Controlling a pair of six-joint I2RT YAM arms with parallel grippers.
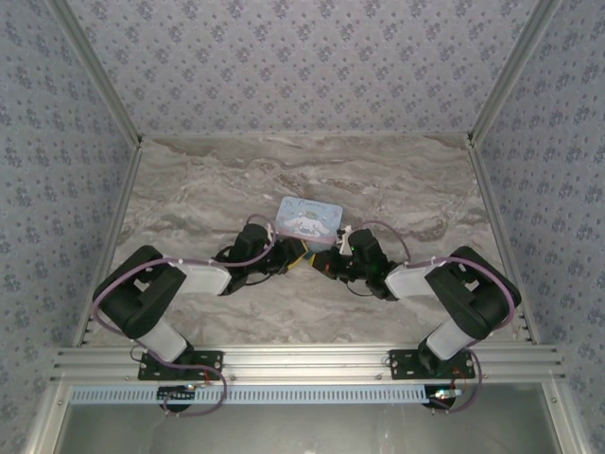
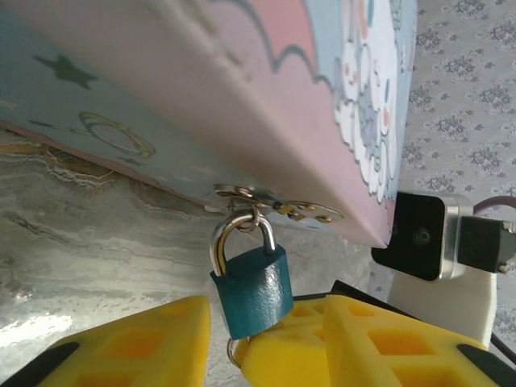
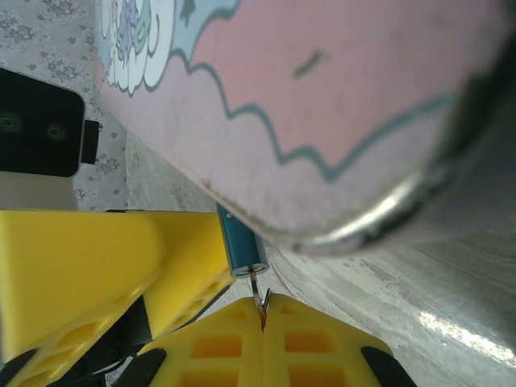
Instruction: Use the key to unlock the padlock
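Observation:
The teal padlock (image 2: 251, 290) hangs by its silver shackle from the hasp of the pastel cartoon tin (image 2: 242, 89). My left gripper (image 2: 266, 321) is open, one yellow finger (image 2: 137, 343) on each side of the lock body with small gaps. In the right wrist view the padlock (image 3: 240, 246) shows end-on under the tin (image 3: 322, 105). The thin metal key (image 3: 257, 289) sticks into the lock's bottom. My right gripper (image 3: 263, 313) is shut on the key's head. A small key ring (image 2: 232, 348) peeks out below the lock.
The tin (image 1: 309, 220) lies mid-table on the marble top (image 1: 189, 189), with both grippers meeting at its near edge, left (image 1: 286, 260) and right (image 1: 328, 262). The right arm's black and white wrist (image 2: 435, 242) is close beside the left fingers. Patterned walls enclose the table.

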